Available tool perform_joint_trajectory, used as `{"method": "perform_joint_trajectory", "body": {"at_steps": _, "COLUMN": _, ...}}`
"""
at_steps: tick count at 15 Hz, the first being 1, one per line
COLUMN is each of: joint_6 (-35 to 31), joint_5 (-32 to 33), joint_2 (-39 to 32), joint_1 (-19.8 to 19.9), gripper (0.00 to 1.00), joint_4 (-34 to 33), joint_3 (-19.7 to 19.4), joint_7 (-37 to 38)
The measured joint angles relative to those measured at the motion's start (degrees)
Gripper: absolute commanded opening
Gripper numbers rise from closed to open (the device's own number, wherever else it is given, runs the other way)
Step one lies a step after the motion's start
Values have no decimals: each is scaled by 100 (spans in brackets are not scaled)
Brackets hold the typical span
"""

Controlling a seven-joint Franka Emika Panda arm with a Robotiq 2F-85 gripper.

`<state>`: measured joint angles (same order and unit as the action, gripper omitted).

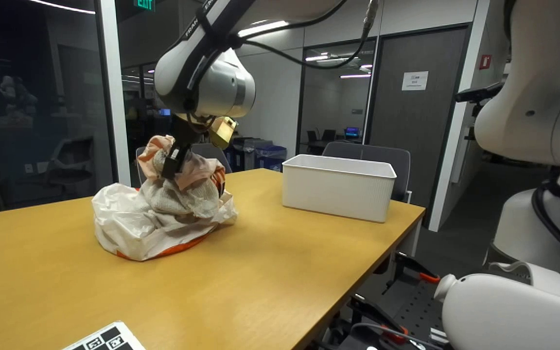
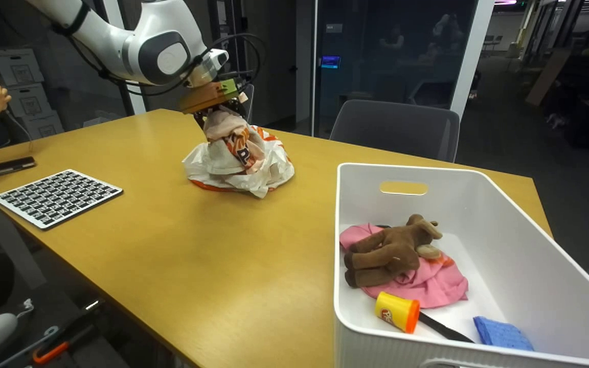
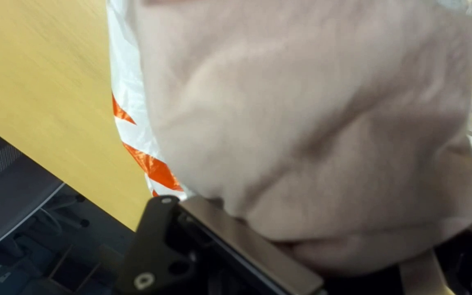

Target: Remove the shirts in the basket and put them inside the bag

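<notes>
Shirts: one bunch, gripped between narrowed fingers, presumably for steering in; lower folds ringed by the bag, whether inside or atop unclear. Bag: slumped on the desk, likely spread to receive. Basket: well apart.

— Within the one basket?
— One plush toy, one pink cloth, one yellow tub, one blue item, one black strip.
— Away from the basket?
— One bag, one checkered board; shirts, number indistinct.
</notes>
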<state>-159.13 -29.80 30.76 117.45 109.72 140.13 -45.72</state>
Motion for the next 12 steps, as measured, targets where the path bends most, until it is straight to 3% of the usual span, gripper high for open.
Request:
{"method": "perform_joint_trajectory", "body": {"at_steps": 7, "joint_6": 730, "joint_5": 0, "joint_2": 904, "joint_1": 1319, "gripper": 2, "joint_4": -1189, "joint_3": 830, "joint_7": -81}}
{"method": "perform_joint_trajectory", "body": {"at_steps": 12, "joint_6": 1369, "joint_5": -697, "joint_2": 1409, "joint_1": 1639, "gripper": 2, "joint_4": -1798, "joint_3": 931, "joint_7": -346}}
